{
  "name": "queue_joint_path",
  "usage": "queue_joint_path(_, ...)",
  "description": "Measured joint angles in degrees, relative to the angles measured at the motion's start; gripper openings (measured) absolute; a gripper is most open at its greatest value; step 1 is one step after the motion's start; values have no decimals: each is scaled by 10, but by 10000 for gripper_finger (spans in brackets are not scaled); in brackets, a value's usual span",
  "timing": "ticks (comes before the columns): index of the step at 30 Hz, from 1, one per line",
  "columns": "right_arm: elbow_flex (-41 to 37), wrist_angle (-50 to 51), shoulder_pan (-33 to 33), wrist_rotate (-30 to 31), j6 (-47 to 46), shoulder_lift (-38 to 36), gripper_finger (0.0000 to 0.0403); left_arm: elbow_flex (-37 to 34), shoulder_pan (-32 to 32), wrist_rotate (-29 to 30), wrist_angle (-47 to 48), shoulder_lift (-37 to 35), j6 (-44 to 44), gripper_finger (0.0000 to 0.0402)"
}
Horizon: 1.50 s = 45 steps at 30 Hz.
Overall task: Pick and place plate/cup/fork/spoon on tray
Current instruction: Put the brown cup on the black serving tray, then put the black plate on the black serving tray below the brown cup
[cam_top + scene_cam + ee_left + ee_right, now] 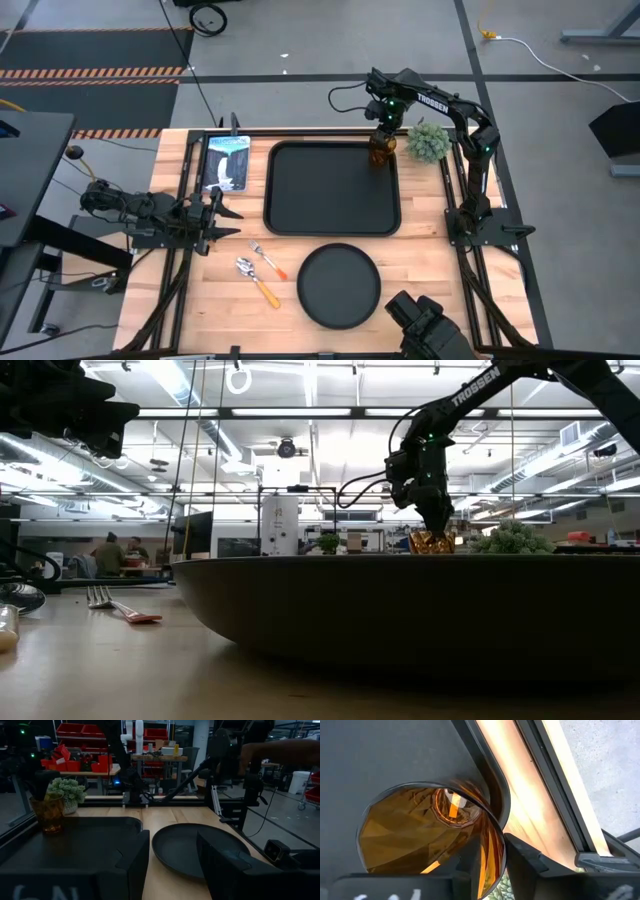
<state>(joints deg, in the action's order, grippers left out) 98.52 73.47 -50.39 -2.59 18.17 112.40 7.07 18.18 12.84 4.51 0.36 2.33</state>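
Releasing the small translucent amber-brown glass cup (381, 150) by its rim, one finger inside and one outside the wall, right gripper (383, 128) opening around it at the far right corner of the large black rectangular tray (330, 190). Sitting on or just above the tray floor; contact cannot be told. Judging the glass rigid, smooth, breakable: slippery under a thin rim pinch, calling for gentle release. Resting apart at the table's left edge, left gripper (212, 222) with fingers spread, gripping nothing. Lying off the tray nearby: round black plate (339, 285), orange-handled fork (266, 258) and spoon (254, 280)
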Motion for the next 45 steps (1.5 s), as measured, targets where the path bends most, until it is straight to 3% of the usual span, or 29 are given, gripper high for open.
queue_joint_path(13,0,7,2,15,-2,-10,167,0,0,0,0,0,0,172)
queue_joint_path(24,0,10,33,43,-27,-83,175,0,0,0,0,0,0,172)
queue_joint_path(31,0,-1,146,-35,-65,-116,175,0,0,0,0,0,0,172)
queue_joint_path(39,-5,-77,334,-51,-108,-105,175,0,0,0,0,0,0,172)
queue_joint_path(45,-56,-163,407,-102,-205,-103,175,0,0,0,0,0,0,172)
